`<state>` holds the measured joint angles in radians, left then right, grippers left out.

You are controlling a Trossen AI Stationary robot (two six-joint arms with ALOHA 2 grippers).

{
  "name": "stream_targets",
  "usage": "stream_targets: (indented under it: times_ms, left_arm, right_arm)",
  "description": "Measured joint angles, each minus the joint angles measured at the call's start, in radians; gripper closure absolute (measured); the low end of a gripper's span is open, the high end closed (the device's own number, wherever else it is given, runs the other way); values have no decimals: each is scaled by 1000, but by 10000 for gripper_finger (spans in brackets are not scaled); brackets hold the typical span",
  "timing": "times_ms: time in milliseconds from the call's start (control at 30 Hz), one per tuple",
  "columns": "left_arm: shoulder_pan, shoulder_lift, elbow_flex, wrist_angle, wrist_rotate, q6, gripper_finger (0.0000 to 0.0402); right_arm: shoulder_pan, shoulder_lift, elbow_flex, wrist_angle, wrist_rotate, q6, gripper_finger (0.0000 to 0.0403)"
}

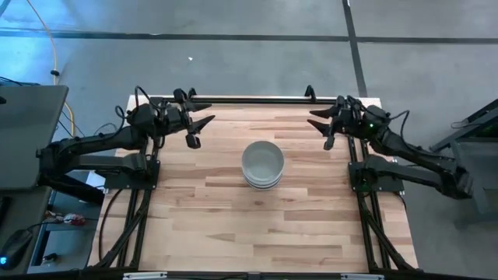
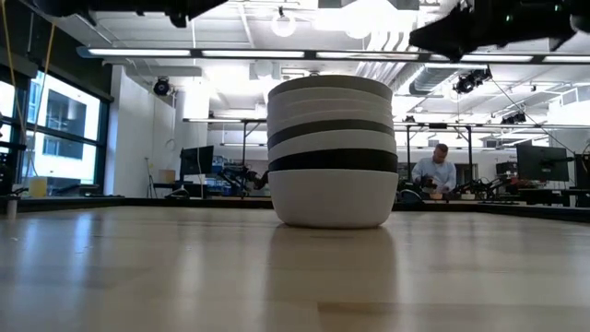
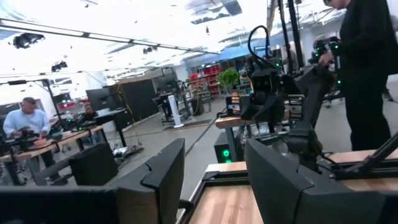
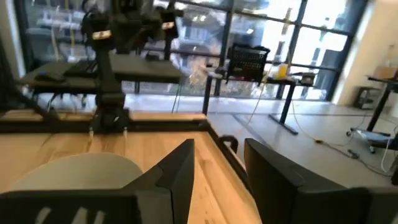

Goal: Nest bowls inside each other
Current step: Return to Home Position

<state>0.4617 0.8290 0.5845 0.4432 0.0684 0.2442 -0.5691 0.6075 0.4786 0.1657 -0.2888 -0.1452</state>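
The bowls stand nested in one stack [image 1: 262, 164] near the middle of the table, the bottom white bowl resting on the wood. In the low view the stack [image 2: 333, 152] shows white bowls with a grey and a black band between them. The top bowl's rim [image 4: 74, 171] shows in the right wrist view. My left gripper [image 1: 201, 130] hovers open near the far left corner, above and left of the stack. My right gripper [image 1: 320, 127] hovers open near the far right corner. Neither touches a bowl.
The wooden table [image 1: 233, 225] has a black rail along its far edge [image 1: 257, 99] and arm bases at both sides. People show in the room beyond: one seated [image 2: 435, 171], one standing well beyond the right arm [image 3: 367, 74].
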Motion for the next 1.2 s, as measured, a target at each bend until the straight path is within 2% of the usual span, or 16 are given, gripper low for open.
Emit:
stream_targets:
  times_ms: [200,433,633,867,1000,1200]
  left_arm:
    - [-1,0,-56,35,-52,-10,243]
    - [-7,0,-131,126,-100,-52,243]
    - [-37,0,-180,191,-124,-70,243]
    - [-90,0,-194,215,-148,-88,243]
    - [-137,22,-194,240,-183,-87,243]
    - [-183,106,-194,287,-185,-53,243]
  right_arm:
    - [-8,-1,-149,237,72,57,270]
    - [-4,-1,-291,455,82,149,270]
    - [65,-1,-380,615,95,220,270]
    - [239,2,-397,611,157,196,270]
    - [341,4,-397,608,240,133,270]
    - [411,54,-397,566,330,77,270]
